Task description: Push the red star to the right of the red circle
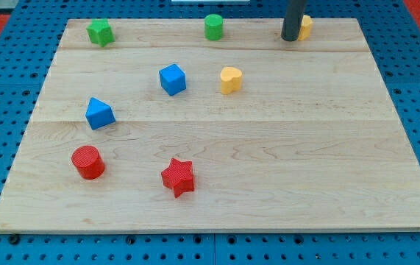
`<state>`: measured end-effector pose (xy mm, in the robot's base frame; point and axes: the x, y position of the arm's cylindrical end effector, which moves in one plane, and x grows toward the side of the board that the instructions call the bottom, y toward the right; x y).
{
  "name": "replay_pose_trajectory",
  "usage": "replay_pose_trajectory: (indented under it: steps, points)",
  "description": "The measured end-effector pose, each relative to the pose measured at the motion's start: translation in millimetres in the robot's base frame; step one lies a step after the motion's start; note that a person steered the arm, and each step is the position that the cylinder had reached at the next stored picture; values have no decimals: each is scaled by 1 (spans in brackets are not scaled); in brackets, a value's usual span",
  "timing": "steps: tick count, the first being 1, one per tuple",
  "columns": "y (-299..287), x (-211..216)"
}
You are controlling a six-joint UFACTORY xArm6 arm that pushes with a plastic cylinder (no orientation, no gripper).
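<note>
The red star (178, 177) lies near the view's bottom, left of the middle. The red circle (88, 162) stands to its left, a little higher, with a clear gap between them. My tip (290, 38) is at the view's top right of the middle, far from both red blocks. It stands just left of a yellow block (305, 26), which it partly hides.
The wooden board (268, 147) also holds a green star (100, 32) at the top left, a green cylinder (213, 26) at the top middle, a blue cube (172, 79), a yellow heart (230, 79) and a blue triangle (99, 113).
</note>
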<state>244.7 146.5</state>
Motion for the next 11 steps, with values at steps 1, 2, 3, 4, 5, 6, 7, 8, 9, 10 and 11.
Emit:
replay_pose_trajectory:
  steps: [1, 2, 3, 4, 5, 6, 7, 8, 9, 10, 11]
  points:
    - [-11, 38]
    - [-24, 95]
    - [-24, 154]
    - [-28, 148]
    - [-29, 154]
    - [-40, 222]
    - [-73, 294]
    - [-148, 308]
    - [-197, 309]
    - [-191, 334]
    - [-213, 329]
